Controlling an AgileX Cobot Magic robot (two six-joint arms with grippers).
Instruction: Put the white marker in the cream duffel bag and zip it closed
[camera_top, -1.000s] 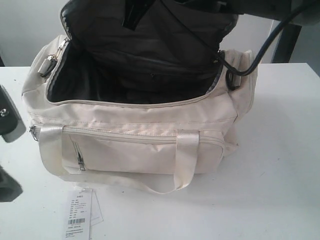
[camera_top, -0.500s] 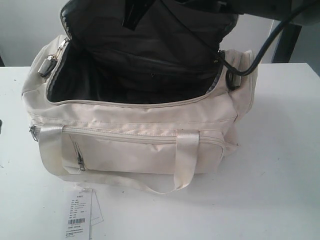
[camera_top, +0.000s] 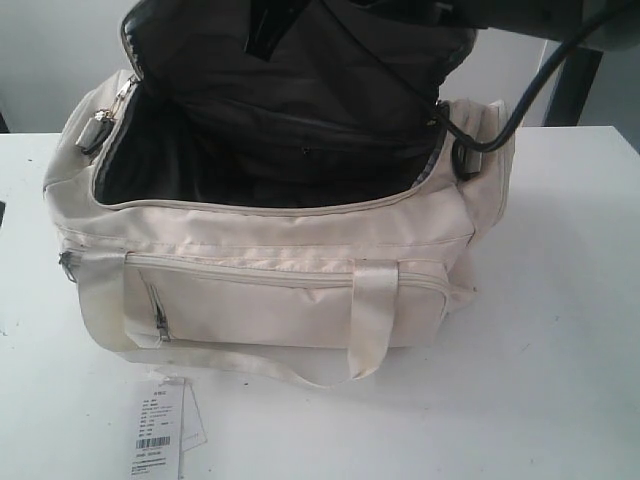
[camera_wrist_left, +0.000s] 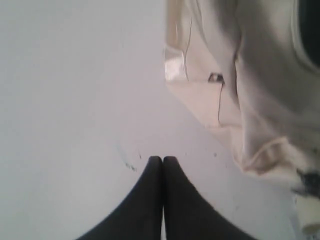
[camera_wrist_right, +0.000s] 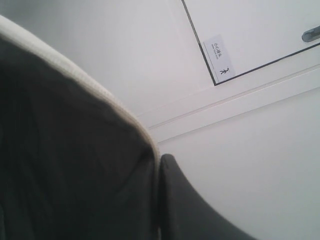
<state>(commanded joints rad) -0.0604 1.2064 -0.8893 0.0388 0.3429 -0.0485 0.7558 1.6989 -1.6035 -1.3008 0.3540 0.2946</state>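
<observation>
The cream duffel bag (camera_top: 270, 270) sits on the bench (camera_top: 560, 300), mouth gaping, its dark-lined flap (camera_top: 300, 80) pinched upright by the right pincer (camera_wrist_right: 160, 162), closed tight on the fabric. The left pincer (camera_wrist_left: 163, 160) hangs beside the bag, tips pressed together, empty. A black cable (camera_top: 522, 108) crosses the bag's right end; a barcode tag (camera_top: 160, 432) lies in front.
</observation>
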